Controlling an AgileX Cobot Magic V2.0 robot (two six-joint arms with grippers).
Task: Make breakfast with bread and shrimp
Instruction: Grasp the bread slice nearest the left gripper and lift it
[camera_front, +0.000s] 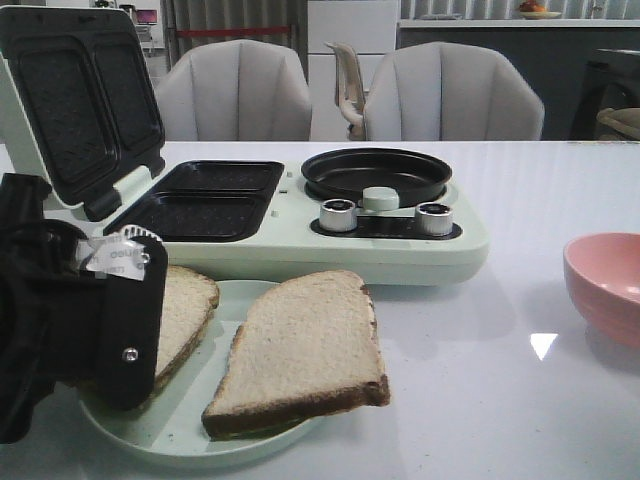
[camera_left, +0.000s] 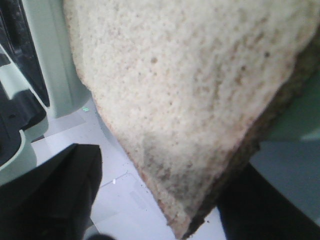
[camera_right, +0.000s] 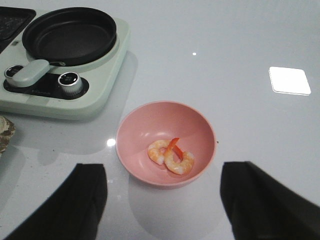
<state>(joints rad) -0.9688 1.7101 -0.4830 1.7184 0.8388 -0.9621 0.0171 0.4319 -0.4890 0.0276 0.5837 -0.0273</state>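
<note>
Two slices of bread lie on a pale green plate (camera_front: 180, 420): the right slice (camera_front: 305, 350) in full view, the left slice (camera_front: 185, 310) half hidden behind my left arm. My left gripper (camera_left: 160, 210) is open, and a corner of that left slice (camera_left: 185, 85) sits between its black fingers (camera_left: 50, 195). The crust edge is close to the other finger. Two curled pink-orange shrimp (camera_right: 172, 157) rest in a pink bowl (camera_right: 145, 125). My right gripper (camera_right: 162, 185) hangs open over the table just on the near side of the bowl, holding nothing.
A pale green breakfast maker (camera_front: 400, 255) stands behind the plate, lid (camera_front: 75, 100) raised over two black sandwich wells (camera_front: 200, 200). Its round black pan (camera_front: 375, 172) and two silver knobs (camera_front: 338, 214) are to the right. The pink bowl (camera_front: 605, 280) is at the far right. Chairs stand beyond the table.
</note>
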